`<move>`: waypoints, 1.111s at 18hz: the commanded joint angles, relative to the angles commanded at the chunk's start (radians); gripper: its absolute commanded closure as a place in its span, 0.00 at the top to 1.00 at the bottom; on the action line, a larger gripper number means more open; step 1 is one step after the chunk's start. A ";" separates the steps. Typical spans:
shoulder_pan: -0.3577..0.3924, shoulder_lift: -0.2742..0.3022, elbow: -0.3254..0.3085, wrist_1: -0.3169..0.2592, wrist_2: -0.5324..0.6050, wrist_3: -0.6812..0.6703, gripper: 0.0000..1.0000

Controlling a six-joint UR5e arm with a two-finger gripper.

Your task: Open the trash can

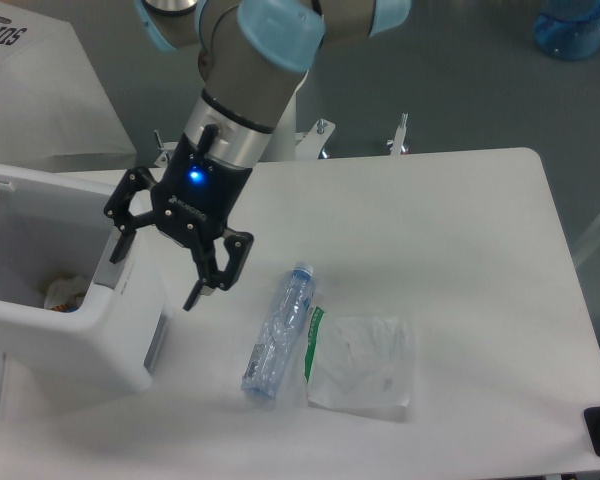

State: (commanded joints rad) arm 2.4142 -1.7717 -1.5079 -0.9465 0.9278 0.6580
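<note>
In the fixed camera view, the trash can (75, 330) was seen at 9 o'clock on the table (450, 230), its top open and scraps visible inside. The gripper (158, 265) was held spread wide and empty over its right rim. A crushed bottle (278, 335) and clear bag (365, 362) were seen at 6 o'clock, well apart from the bin.

The white counter (450, 230) carries the trash can (70, 330) at nine o'clock, with a crushed bottle (278, 335) and clear bag (365, 362) at six.
</note>
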 joint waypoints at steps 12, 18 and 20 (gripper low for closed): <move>0.155 -0.284 0.159 -0.006 0.276 0.066 1.00; 0.166 -0.359 0.209 -0.054 0.488 0.231 1.00; 0.161 -0.362 0.209 -0.074 0.514 0.299 1.00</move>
State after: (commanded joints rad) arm 2.5756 -2.1338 -1.2993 -1.0200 1.4418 0.9568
